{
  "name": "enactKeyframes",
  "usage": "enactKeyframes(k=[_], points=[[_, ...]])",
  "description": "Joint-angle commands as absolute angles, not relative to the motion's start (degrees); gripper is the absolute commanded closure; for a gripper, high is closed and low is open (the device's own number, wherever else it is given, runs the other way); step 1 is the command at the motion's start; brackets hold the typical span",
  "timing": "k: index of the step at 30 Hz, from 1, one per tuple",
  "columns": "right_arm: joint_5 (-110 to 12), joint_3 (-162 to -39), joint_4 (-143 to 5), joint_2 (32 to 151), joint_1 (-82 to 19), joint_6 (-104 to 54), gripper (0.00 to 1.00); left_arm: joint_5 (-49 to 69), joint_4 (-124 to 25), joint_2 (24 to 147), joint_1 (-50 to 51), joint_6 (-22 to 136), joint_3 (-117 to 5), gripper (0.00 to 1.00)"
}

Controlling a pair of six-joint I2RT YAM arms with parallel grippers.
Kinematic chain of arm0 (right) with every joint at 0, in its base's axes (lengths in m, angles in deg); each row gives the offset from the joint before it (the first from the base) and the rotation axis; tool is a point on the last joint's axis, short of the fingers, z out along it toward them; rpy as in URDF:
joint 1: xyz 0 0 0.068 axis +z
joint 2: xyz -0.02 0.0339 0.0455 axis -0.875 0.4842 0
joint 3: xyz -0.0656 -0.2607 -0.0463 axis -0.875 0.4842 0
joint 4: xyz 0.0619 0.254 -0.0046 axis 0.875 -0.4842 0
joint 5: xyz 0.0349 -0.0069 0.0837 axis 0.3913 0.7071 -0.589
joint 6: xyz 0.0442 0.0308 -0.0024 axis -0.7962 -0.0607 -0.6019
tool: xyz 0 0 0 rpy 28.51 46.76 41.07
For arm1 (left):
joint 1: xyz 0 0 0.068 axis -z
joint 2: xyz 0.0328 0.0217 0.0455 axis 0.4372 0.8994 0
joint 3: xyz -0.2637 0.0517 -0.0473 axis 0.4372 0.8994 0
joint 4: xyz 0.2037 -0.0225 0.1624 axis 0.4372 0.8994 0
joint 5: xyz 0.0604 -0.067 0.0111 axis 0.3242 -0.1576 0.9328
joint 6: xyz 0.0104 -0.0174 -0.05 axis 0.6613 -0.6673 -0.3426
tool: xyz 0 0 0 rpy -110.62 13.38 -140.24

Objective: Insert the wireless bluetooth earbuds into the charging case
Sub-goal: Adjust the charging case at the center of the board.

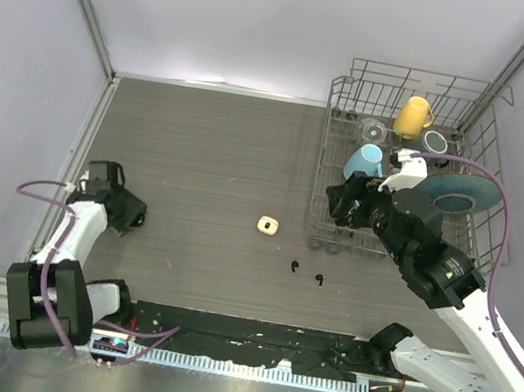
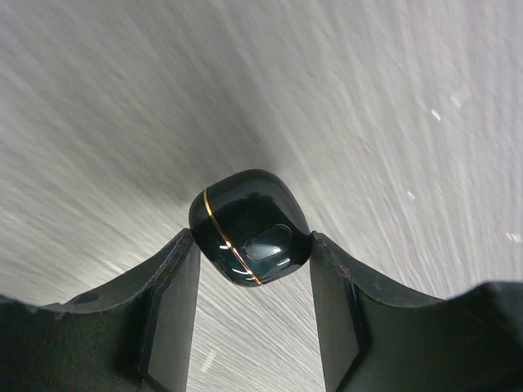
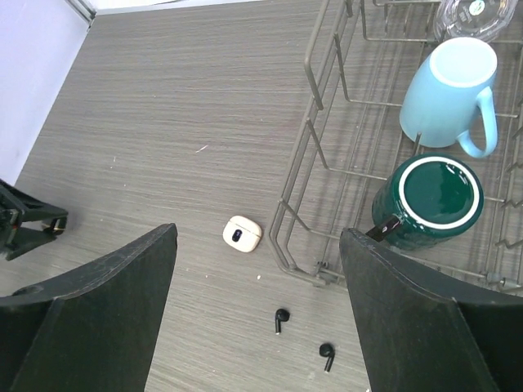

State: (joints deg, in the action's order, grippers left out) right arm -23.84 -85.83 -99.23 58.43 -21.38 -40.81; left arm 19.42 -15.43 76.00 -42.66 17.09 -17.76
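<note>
Two black earbuds (image 1: 293, 266) (image 1: 318, 279) lie apart on the table in front of the dish rack; the right wrist view shows them too (image 3: 281, 318) (image 3: 326, 354). A closed cream-white charging case (image 1: 268, 226) (image 3: 242, 233) lies left of them. My left gripper (image 1: 132, 214) (image 2: 251, 238) is at the far left, its fingertips pressed on both sides of a black charging case (image 2: 249, 227) with a gold seam. My right gripper (image 1: 338, 206) (image 3: 257, 245) is open and empty, high above the rack's front left corner. No cream-white earbuds are in view.
A wire dish rack (image 1: 325, 182) stands at the back right. It holds a light blue mug (image 3: 449, 90), a green mug (image 3: 427, 200), a yellow mug (image 1: 413, 116), a glass (image 1: 373, 129) and a blue plate (image 1: 456, 190). Walls enclose the table on the left, back and right.
</note>
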Motion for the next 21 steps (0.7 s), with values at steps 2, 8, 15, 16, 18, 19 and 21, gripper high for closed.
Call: enactKeyframes(k=[2, 8, 15, 16, 18, 19, 21], points=[[-25.68, -87.57, -100.71, 57.56, -21.49, -44.49, 0.14, 20.93, -20.36, 72.98, -28.85, 5.2, -16.35, 0.62], [-27.35, -87.93, -103.09, 56.86, -21.49, -48.18, 0.15, 24.62, -24.24, 77.72, -13.46, -1.42, -17.48, 0.59], [-28.23, -87.49, -105.2, 54.75, -21.49, -52.49, 0.16, 28.84, -25.64, 82.38, -0.11, -4.59, -20.21, 0.55], [-28.23, -87.31, -105.46, 54.57, -21.49, -53.28, 0.16, 29.19, -25.73, 82.73, 0.78, -4.77, -20.47, 0.54], [-28.67, -86.78, -105.73, 53.96, -21.49, -54.16, 0.16, 29.2, -26.26, 83.96, 2.89, -5.03, -21.0, 0.49], [-29.02, -86.52, -105.82, 53.96, -21.49, -54.51, 0.17, 29.11, -26.52, 84.49, 3.42, -5.29, -21.0, 0.47], [-29.29, -85.82, -105.73, 53.6, -21.58, -55.48, 0.17, 28.85, -27.31, 85.19, 4.65, -5.47, -20.83, 0.41]])
